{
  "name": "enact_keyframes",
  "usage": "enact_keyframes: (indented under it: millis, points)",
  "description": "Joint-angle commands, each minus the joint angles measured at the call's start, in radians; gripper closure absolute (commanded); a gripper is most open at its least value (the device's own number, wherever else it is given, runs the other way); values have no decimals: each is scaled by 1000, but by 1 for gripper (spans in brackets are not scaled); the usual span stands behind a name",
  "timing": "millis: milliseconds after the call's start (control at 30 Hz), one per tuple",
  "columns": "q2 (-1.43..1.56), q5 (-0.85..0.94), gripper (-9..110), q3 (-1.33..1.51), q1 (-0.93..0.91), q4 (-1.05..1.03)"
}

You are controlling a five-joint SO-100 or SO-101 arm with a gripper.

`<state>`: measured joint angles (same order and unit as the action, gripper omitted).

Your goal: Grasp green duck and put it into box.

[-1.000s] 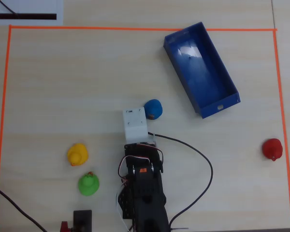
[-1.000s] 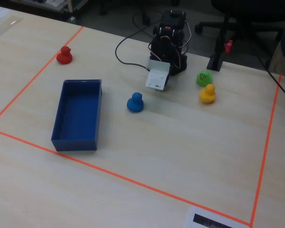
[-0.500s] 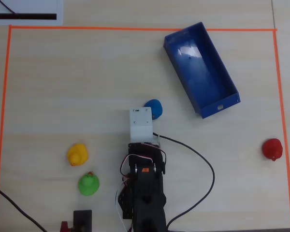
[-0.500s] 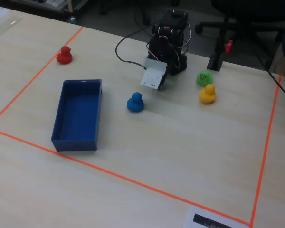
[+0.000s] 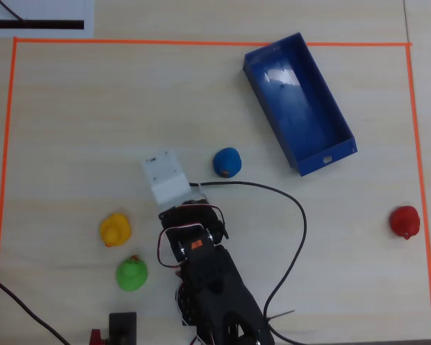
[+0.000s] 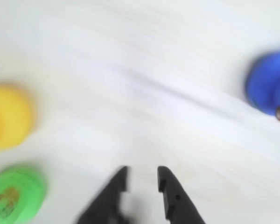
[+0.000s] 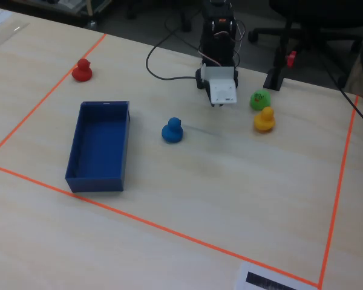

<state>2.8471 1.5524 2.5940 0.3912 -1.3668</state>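
The pale wooden surface (image 5: 79, 115), bounded by orange tape (image 5: 201, 42), carries every item shown. The box (image 5: 261, 69), a dark blue open tray, lies empty toward the upper right of the overhead view, well apart from the arm (image 5: 215, 287). The arm sits folded near the lower edge, its white wrist housing (image 5: 165, 176) above bare wood. In the wrist view the hand (image 6: 142, 178) is slightly spread, its two dark fingers (image 6: 170, 186) parted by a narrow gap and pinching nothing.

The green duck (image 5: 131, 274) stands on the surface just left of the arm in the overhead view, with the yellow duck (image 5: 116, 229) just beside it. The blue duck (image 5: 227, 162) lies between arm and box; the red duck (image 5: 404, 221) sits far right.

Risks, as judged: the hand points at bare wood, not the target, so a descent here closes on nothing. The yellow neighbour's closeness invites a wrong grasp or a nudge. The narrow gap may push the round body aside. The blue duck may be clipped during carriage.
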Motion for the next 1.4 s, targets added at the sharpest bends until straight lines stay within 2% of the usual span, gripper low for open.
enact_keyframes:
  millis: [0,67,200,333,467,700,1367]
  points:
    - [-89,-8,80,-291,201,-143]
    - [-133,-69,80,-364,328,-184]
    - [-273,-313,79,-503,591,-259]
    - [-457,-529,74,-607,716,-290]
    - [-627,-646,64,-678,741,-316]
    - [-838,-770,58,-678,770,-307]
    - [-965,-815,59,-393,772,-25]
